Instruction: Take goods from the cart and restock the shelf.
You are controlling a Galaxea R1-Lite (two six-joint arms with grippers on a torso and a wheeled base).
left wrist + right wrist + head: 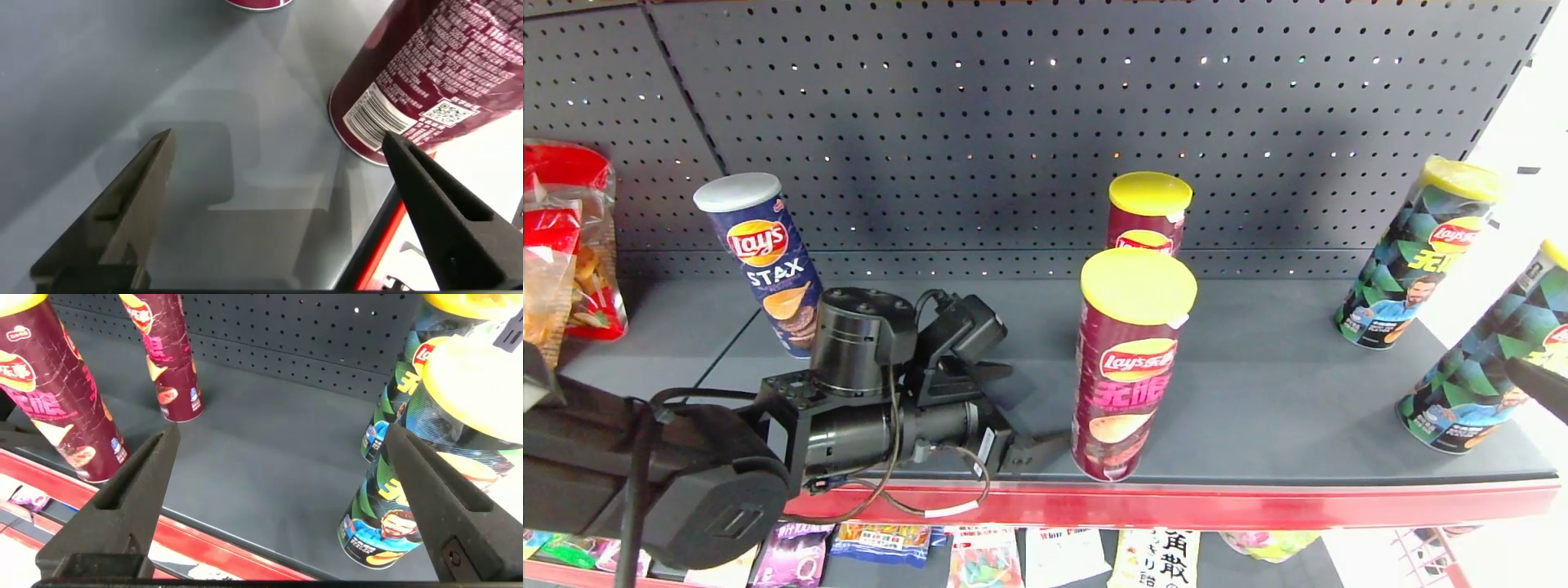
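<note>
Shelf: grey deck with a red front lip; five chip cans stand on it.
Task goods, centre: near maroon can stands at the front lip, with the far maroon can directly behind it by the pegboard.
Task goods, sides: blue can at far left. Two teal cans at right, one far and one near.
Left pincer: jaws spread wide and empty, low over the deck. The near maroon can is just to its right, outside the jaws.
Right pincer: open and holding nothing, at the right end by the teal cans.
Other stock: snack bags at the far left of the shelf.
Done (judged): the near maroon can looks placed and stands free.
Remaining (judged): wide bare stretches separate the cans, so more goods would fit. Neither pincer carries any, so the next item has yet to be fetched from the cart.
</note>
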